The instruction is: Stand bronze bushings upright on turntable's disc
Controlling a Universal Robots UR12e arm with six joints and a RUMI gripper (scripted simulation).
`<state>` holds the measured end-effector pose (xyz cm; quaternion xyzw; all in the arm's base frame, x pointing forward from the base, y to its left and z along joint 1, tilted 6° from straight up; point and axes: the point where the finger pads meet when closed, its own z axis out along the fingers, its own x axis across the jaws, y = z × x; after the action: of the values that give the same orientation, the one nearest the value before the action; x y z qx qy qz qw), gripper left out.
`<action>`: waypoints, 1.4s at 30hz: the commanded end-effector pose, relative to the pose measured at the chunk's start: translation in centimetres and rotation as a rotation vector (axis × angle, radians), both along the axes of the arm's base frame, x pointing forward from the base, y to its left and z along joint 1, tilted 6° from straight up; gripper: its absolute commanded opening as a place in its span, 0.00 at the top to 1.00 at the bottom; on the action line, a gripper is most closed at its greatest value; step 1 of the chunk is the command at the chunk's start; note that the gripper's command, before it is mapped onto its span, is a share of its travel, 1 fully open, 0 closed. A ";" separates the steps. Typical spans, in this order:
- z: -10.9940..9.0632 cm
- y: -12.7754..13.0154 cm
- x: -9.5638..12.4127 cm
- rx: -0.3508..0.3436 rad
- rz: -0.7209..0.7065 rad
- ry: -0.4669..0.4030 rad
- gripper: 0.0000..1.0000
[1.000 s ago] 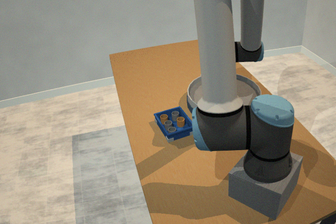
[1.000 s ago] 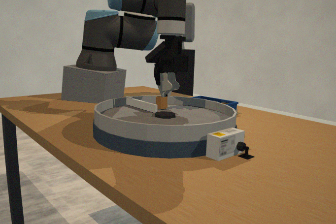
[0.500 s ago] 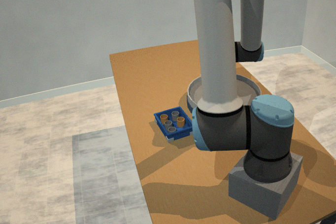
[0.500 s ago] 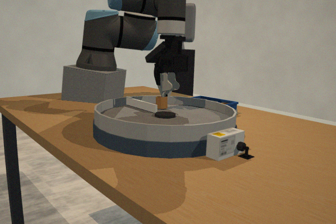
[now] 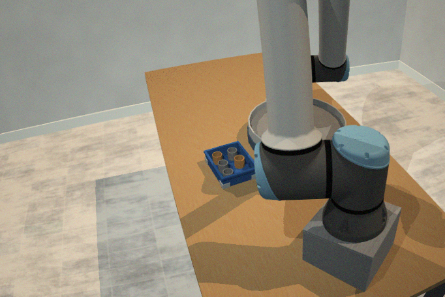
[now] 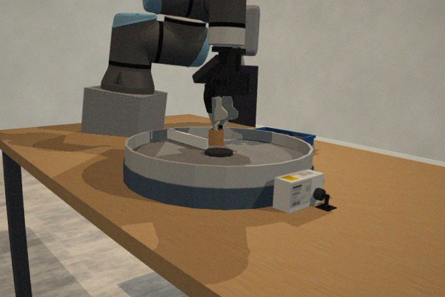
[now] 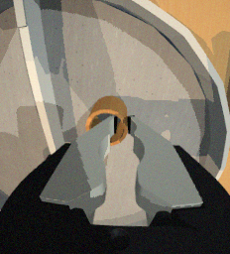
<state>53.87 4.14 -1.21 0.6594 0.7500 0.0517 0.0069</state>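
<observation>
A bronze bushing (image 6: 216,138) (image 7: 112,103) is upright and appears to stand on the turntable's disc (image 6: 269,153) (image 7: 152,79), behind the dark hub (image 6: 218,152) and close to the divider's end. My gripper (image 6: 218,127) (image 7: 122,117) is slightly open, its narrow fingertips parted around the bushing's wall at the rim. The exact contact is hard to see. In the blue crate (image 5: 241,179) (image 6: 308,138), two bronze bushings (image 5: 216,161) (image 5: 239,164) and three steel bushings (image 5: 231,156) (image 5: 222,168) (image 5: 228,172) stand upright.
A pale divider bar (image 6: 186,138) (image 7: 35,81) runs across the disc beside the bushing. A raised wall (image 6: 215,175) rings the turntable. A white box (image 6: 298,192) with a black knob sits against its outside. The arm hides part of the turntable in the top view.
</observation>
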 end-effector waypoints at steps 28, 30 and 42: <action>0.4 0.0 0.0 0.000 0.000 -0.001 0.94; 0.7 -0.1 0.0 0.000 0.000 -0.001 0.94; 4.5 -0.3 -0.3 0.000 0.000 -0.001 0.94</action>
<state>53.58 3.88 2.72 0.6594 0.7499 0.0518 0.0073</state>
